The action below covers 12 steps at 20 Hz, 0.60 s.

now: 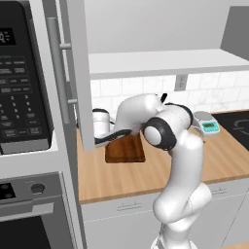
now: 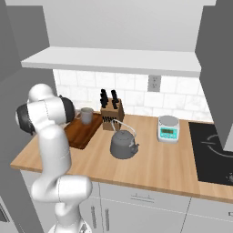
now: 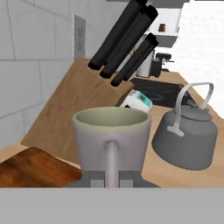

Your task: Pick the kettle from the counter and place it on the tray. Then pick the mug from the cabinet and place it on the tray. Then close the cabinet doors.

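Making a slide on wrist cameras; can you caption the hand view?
Claw shut on the mug handle, over the tray, kettle on the counter.

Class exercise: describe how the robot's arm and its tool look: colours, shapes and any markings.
The arm is made of glossy white, rounded segments with bulbous elbows, joined by dark grey to black round joint caps. No cables or markings show on it. The tool ends in two small dark grey, blocky finger tips, seen in the hand view.
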Available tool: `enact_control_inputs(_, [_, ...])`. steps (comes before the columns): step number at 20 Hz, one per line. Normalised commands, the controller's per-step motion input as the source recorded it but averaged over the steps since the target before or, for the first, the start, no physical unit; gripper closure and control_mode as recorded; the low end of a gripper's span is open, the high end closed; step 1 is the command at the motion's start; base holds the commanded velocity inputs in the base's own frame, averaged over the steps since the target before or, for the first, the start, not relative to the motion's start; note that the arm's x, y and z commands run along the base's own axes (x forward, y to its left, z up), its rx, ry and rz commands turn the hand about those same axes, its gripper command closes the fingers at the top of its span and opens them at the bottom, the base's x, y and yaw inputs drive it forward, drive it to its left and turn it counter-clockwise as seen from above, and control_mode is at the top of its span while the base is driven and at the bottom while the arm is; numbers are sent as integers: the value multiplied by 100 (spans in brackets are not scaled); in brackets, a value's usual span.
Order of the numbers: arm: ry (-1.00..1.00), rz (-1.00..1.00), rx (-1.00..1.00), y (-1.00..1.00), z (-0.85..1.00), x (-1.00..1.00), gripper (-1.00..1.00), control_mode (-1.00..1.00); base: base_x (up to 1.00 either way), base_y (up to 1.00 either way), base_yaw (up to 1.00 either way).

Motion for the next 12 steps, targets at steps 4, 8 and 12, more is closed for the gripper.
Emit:
enact_control_inputs(4, [-19,0,5,-13,-28,-8,100,-100,0,0,0])
enact_control_inputs(8, [-16,1,2,-2,-45,-1,100,-100,0,0,0])
enact_control_inputs(12, [-14,2,1,2,-52,0,100,-100,0,0,0])
